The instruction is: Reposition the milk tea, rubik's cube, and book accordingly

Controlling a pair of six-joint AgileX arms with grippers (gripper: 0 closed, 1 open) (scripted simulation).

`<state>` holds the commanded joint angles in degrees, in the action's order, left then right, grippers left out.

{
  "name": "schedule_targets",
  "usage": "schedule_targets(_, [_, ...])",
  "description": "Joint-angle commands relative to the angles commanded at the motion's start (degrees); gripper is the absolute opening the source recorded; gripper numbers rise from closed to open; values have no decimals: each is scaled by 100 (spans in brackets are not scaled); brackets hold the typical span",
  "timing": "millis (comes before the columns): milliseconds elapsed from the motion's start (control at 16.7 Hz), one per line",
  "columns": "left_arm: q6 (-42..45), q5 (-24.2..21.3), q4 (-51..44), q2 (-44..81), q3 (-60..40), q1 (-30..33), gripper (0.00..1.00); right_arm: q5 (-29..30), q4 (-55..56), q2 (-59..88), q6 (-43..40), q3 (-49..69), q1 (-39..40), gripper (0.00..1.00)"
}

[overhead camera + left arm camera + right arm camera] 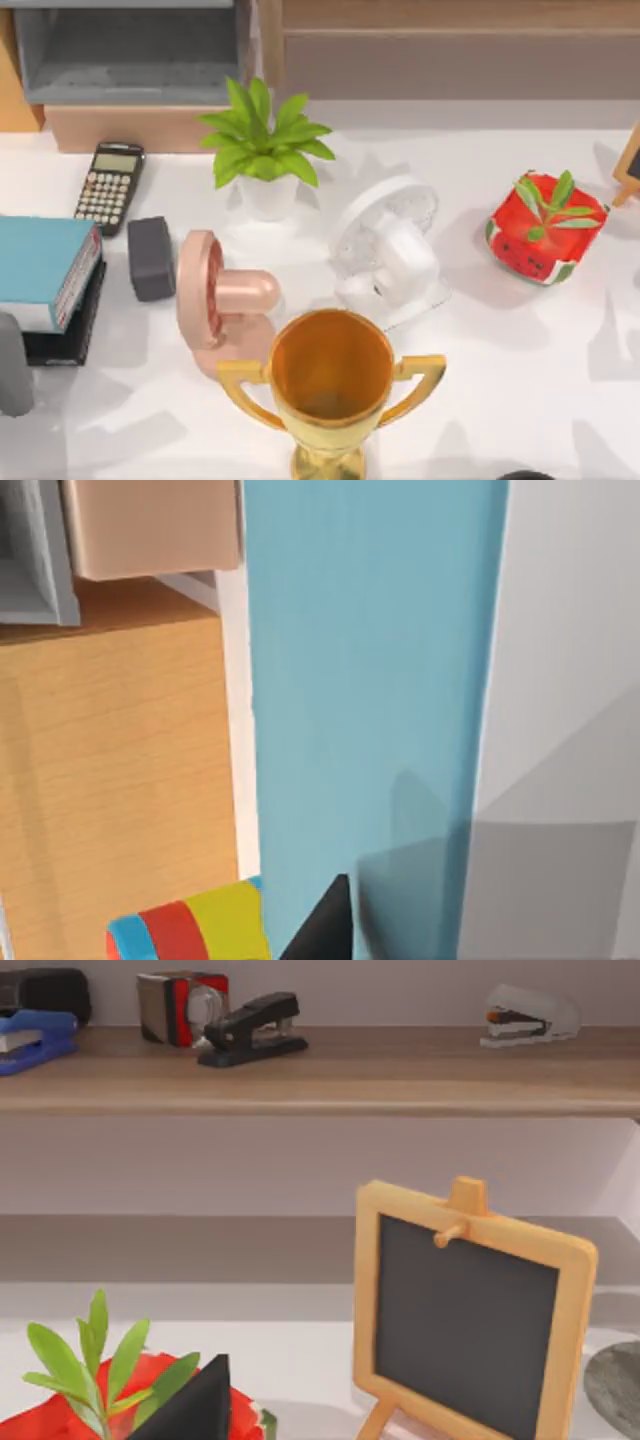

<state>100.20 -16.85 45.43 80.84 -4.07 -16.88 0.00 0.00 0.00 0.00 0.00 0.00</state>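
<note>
Where it lies at the desk's (500,400) left edge:
Book (40,262): teal, stacked on a black slab (62,338).
Rubik's cube (190,930): beside the book.
Left gripper fingers: cannot tell.
Right gripper fingers: cannot tell.

At the frame's left edge the book (42,268) lies on a black slab (66,330). My calculator (109,186) sits above it, the trophy (331,385) at bottom centre, the fan (390,250) just above that.

Teal book (40,262) flat atop black slab (65,335), table's left.
</note>
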Motion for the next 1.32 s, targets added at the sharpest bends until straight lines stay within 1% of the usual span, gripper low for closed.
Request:
schedule_targets(180, [0, 0, 0, 0, 0, 0, 0, 0, 0, 0, 0, 0, 0, 100])
schedule_targets(960, [0, 0, 0, 0, 0, 0, 98, 0, 0, 0, 0, 0, 0, 100])
schedule_targets(1020, [0, 0, 0, 0, 0, 0, 100, 0, 0, 0, 0, 0, 0, 100])
schedule_targets(1320, [0, 0, 0, 0, 0, 0, 100, 0, 0, 0, 0, 0, 0, 100])
